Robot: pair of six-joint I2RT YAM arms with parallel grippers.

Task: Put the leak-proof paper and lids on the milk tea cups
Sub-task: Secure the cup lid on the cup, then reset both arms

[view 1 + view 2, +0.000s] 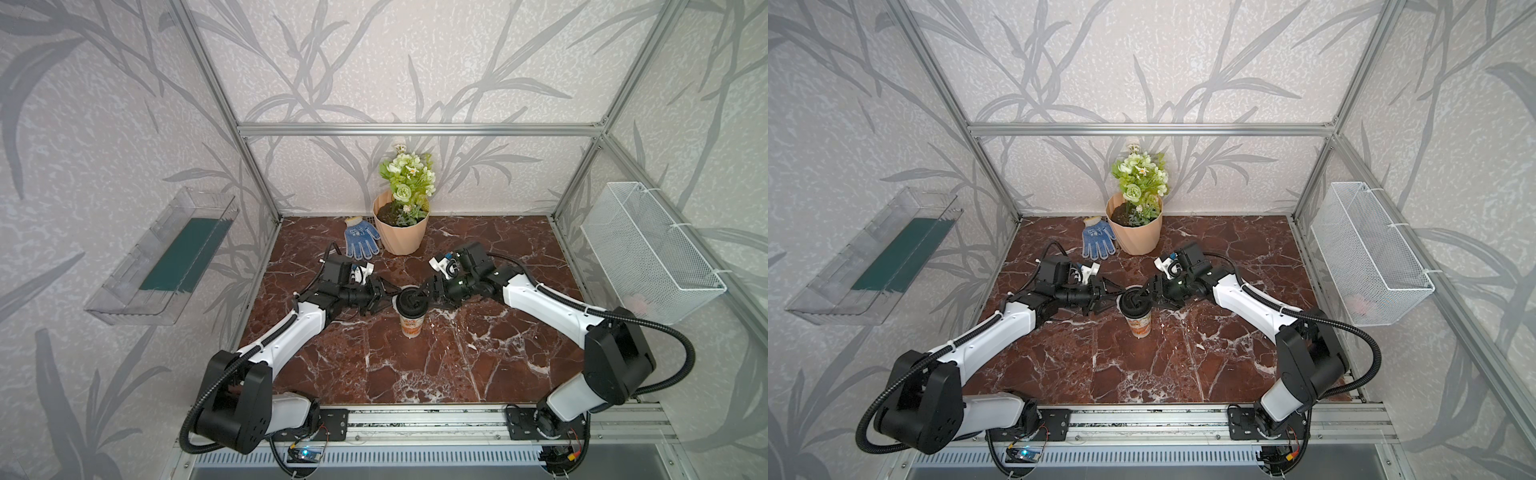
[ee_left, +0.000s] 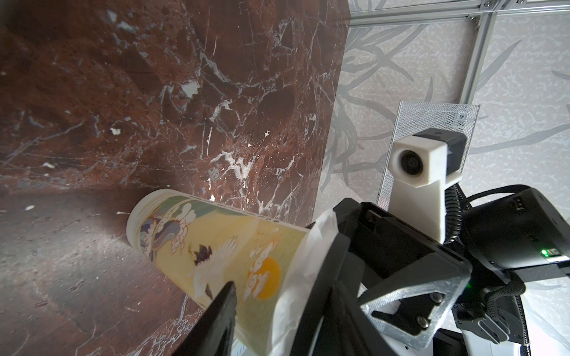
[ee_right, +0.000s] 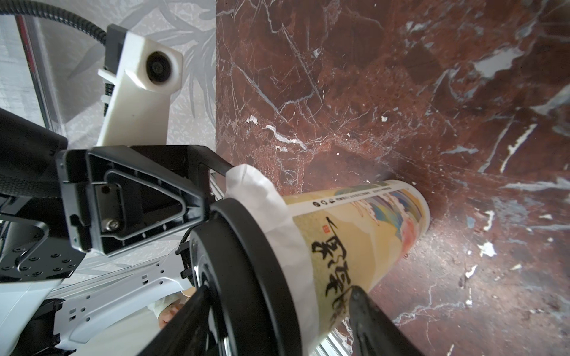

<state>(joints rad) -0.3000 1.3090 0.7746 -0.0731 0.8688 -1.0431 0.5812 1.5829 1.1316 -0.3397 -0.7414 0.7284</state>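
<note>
Jaws spread wide, the right gripper [image 1: 422,293] straddles the rim of the round black plastic lid [image 3: 246,262]. The left gripper [image 1: 387,299], fingers parted and clasping nothing, has one tip at, perhaps touching, the crumpled skirt of the thin whitish translucent leak-proof paper [image 3: 279,212]. The sheet lies draped over the mouth of the tall white paper milk tea cup with orange print [image 1: 411,326], pinned under the lid. The covering looks done. Each arm would do best to draw back level, towards its own side and clear of the skirt, since so tall and narrow a cup likely tips at a nudge. It stands upright mid-way across the red-brown marble tabletop [image 1: 374,365], with open stone in front; the peach ribbed flower pot [image 1: 401,237] and blue dotted glove [image 1: 360,241] sit well behind
</note>
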